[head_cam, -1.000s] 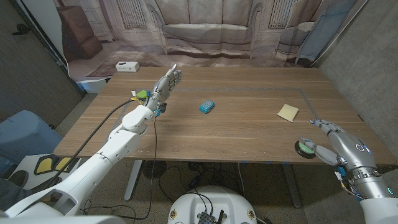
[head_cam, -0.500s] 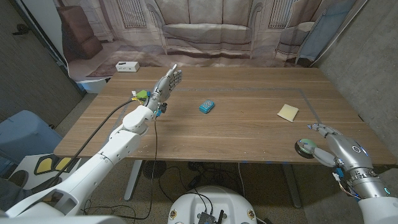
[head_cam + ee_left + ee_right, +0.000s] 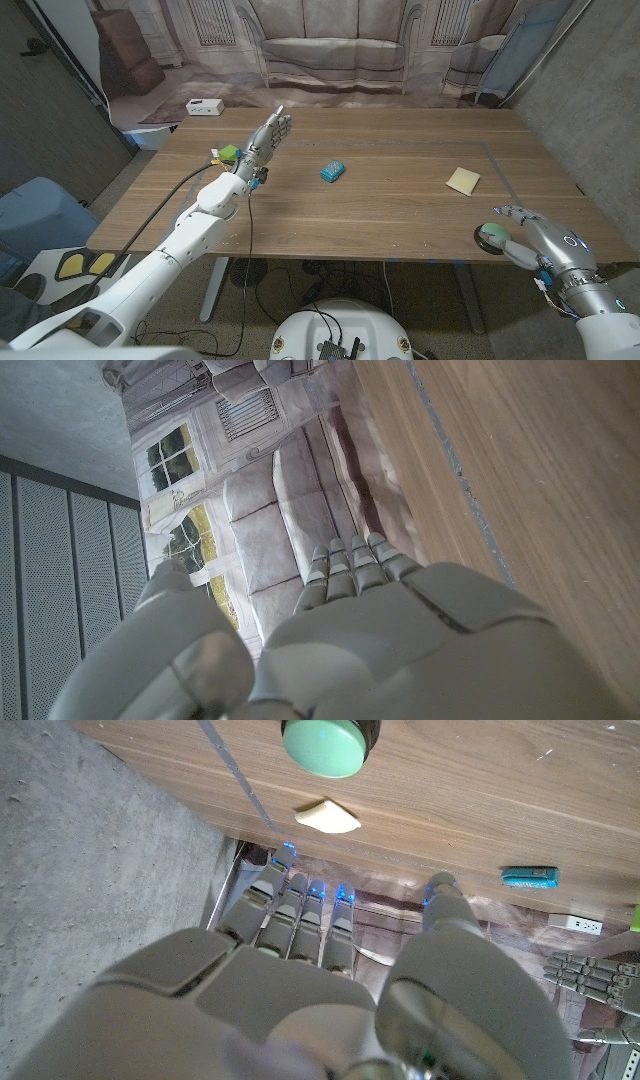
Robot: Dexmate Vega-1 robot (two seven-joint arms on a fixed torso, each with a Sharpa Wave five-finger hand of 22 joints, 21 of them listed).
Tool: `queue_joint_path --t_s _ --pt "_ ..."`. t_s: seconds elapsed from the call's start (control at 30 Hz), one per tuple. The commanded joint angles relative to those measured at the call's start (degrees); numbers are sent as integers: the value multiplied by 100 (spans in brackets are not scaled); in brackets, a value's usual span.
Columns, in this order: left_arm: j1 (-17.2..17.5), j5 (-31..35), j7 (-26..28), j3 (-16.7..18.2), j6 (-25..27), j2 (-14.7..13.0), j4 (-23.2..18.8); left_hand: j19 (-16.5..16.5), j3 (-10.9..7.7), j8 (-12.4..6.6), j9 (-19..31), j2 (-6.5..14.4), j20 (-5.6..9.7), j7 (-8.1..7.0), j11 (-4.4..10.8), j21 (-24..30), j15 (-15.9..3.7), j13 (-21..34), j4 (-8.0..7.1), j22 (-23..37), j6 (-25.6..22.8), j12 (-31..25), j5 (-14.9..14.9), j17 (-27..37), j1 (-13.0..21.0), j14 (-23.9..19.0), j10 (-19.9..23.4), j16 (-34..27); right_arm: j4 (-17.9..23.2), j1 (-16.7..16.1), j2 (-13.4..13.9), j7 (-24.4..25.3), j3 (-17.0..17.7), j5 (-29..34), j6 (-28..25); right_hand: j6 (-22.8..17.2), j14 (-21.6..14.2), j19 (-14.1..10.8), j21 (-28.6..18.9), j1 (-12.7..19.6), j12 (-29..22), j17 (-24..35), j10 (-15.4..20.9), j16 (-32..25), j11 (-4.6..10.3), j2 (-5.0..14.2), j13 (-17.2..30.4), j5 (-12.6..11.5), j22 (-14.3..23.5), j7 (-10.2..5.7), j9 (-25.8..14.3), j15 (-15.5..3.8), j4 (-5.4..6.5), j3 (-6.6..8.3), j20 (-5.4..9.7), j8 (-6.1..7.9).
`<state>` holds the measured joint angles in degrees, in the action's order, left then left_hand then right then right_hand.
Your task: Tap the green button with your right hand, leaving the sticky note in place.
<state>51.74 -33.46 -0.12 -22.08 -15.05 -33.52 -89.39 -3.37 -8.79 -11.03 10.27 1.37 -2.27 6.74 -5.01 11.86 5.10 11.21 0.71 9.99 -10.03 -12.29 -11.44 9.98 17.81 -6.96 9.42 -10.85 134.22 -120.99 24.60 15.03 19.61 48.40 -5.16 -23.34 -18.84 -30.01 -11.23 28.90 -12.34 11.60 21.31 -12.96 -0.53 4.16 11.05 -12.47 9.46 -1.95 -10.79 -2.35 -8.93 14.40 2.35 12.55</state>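
Observation:
The green button [image 3: 491, 236] on its dark base sits at the table's near right edge; in the right wrist view the green button [image 3: 322, 745] shows beyond my fingertips. My right hand [image 3: 534, 238] hovers just right of it, fingers spread, holding nothing, and whether the thumb touches the button is unclear. The yellow sticky note [image 3: 463, 180] lies farther back on the right, and the sticky note [image 3: 327, 816] also appears past the button. My left hand [image 3: 268, 136] is raised over the table's far left, fingers straight, holding nothing.
A small blue object [image 3: 334, 171] lies mid-table. A green and yellow item [image 3: 230, 152] sits by my left forearm, with a cable running off the table. A white box [image 3: 204, 106] stands on the table's back left corner. A concrete wall runs along the right.
My right hand has lowered slightly. The left arm, sticky note and blue object stay as they were.

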Motion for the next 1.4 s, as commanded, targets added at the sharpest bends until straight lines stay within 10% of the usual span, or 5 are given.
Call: queue_joint_path --t_s 0.03,1.4 --pt "42 5 36 33 6 -39 -62 13 -13 7 7 67 -57 -14 36 -21 -41 10 47 24 -9 3 3 29 11 -14 12 9 61 -19 177 -337 -40 53 -343 -56 -15 -55 -24 7 -14 33 41 -23 10 11 34 42 30 1 -17 -102 21 22 -13 21" --pt "-72 -29 -6 5 32 31 125 44 -3 12 8 89 -75 -27 33 -45 -36 11 67 26 -16 10 8 29 11 10 6 14 184 205 737 -1356 -217 56 -1098 109 -137 -107 -16 -87 -5 50 242 -23 4 25 25 106 35 35 -19 -60 65 103 -119 -87"
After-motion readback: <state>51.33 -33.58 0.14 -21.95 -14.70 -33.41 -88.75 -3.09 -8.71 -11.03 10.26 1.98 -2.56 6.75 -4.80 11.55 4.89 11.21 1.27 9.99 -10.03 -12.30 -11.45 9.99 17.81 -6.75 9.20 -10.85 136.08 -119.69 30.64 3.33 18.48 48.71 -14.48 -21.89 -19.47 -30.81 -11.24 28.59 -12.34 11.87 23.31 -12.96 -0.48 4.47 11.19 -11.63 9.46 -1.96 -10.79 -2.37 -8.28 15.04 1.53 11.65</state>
